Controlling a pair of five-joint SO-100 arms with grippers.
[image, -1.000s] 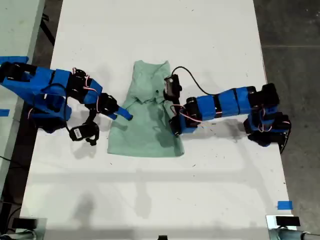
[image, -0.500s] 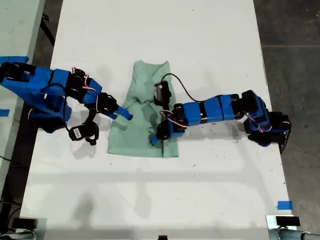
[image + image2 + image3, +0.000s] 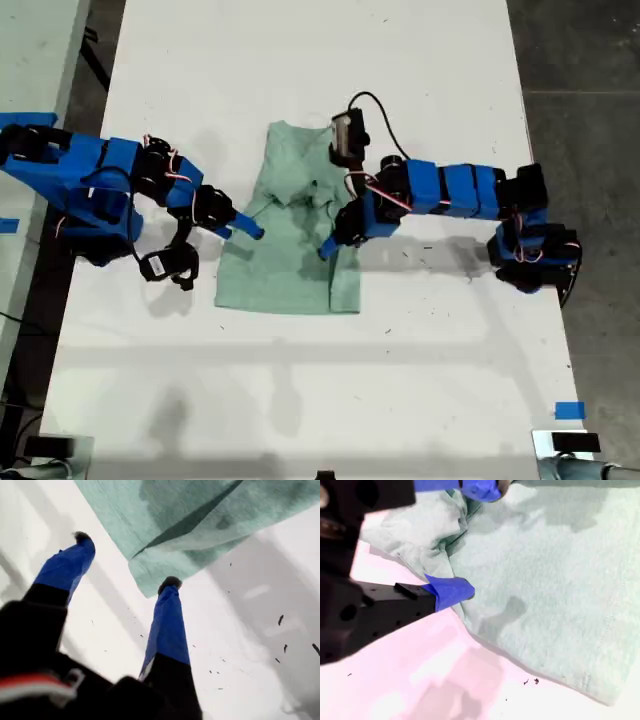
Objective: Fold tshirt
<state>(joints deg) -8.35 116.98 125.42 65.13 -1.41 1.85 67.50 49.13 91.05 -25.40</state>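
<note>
My first gripper (image 3: 330, 247) hangs over the side of the tshirt (image 3: 285, 265) towards the exterior view's right. The pincer is spread wide, and both blue tips are bare in its own wrist view (image 3: 126, 560). Nothing is between them. From there a doubled-over corner of the tshirt (image 3: 200, 525) lies just past the tips, with white bench (image 3: 240, 645) straight underneath.

The relation that counts is the garment's long axis. It runs from the exterior view's top, where the neck end lies, down to the hem at the bottom, in the middle of the bench (image 3: 300, 400). Both arms come at it crosswise, one from each side. The edge on the exterior view's right looks already laid inward, so I judge the side on the exterior view's left to be the one still to fold.

My second gripper (image 3: 248, 231) is the nearer arm for that, sitting right at that edge by the sleeve. In its wrist view (image 3: 465, 539) a ridge of bunched cloth stands between the two tips, one tip hovering over the fabric where it meets the bench. The rest of the tshirt (image 3: 545, 580) spreads flat away from the pincer towards the hem. Those tips are not clamped on the ridge, only hovering above the cloth. A sound hold looks like what the next fold needs.
</note>
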